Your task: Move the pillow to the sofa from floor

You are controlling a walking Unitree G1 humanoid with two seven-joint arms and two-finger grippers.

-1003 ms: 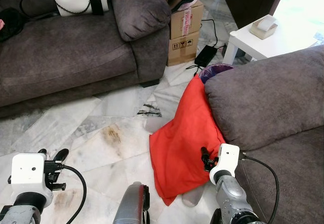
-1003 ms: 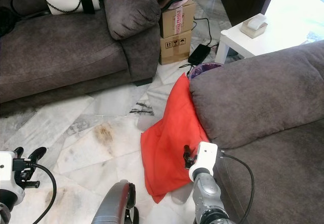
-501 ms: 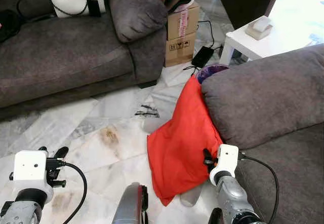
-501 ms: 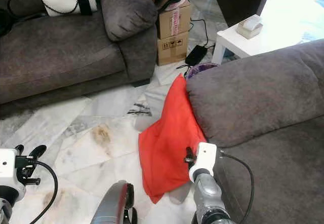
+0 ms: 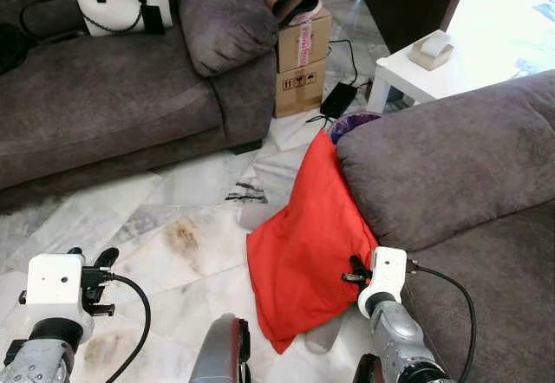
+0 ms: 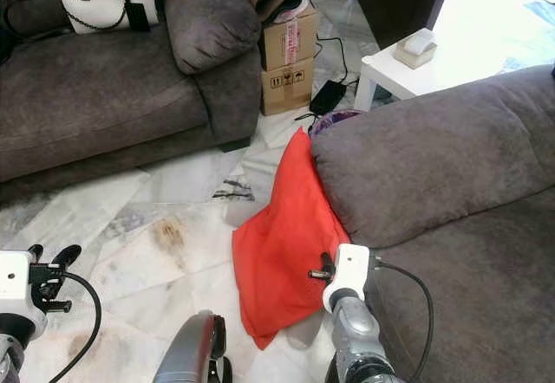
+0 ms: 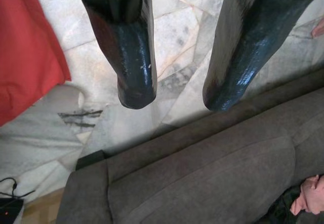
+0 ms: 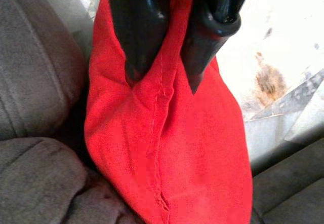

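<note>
A red pillow [image 5: 308,236] stands on the marble floor, leaning against the armrest of the grey sofa [image 5: 451,158] on my right. Low at the pillow's sofa-side edge, my right gripper [image 5: 354,270] presses into the fabric. In the right wrist view its two black fingers [image 8: 136,36] pinch a raised fold of the red pillow [image 8: 167,148] along its seam. My left gripper [image 5: 91,262] hangs open over bare floor at the lower left, well away from the pillow; its fingers [image 7: 131,57] are spread with nothing between them.
A second grey sofa [image 5: 104,97] runs along the back left with a white handbag [image 5: 117,2] on it. Cardboard boxes [image 5: 299,62] stand beside its armrest. A white side table [image 5: 425,67] and cables lie behind the pillow. A purple object [image 5: 354,123] sits behind the pillow's top.
The head view has shifted slightly, so the whole scene sits a little further left. My right gripper stays at the pillow's lower edge. The pillow has not lifted.
</note>
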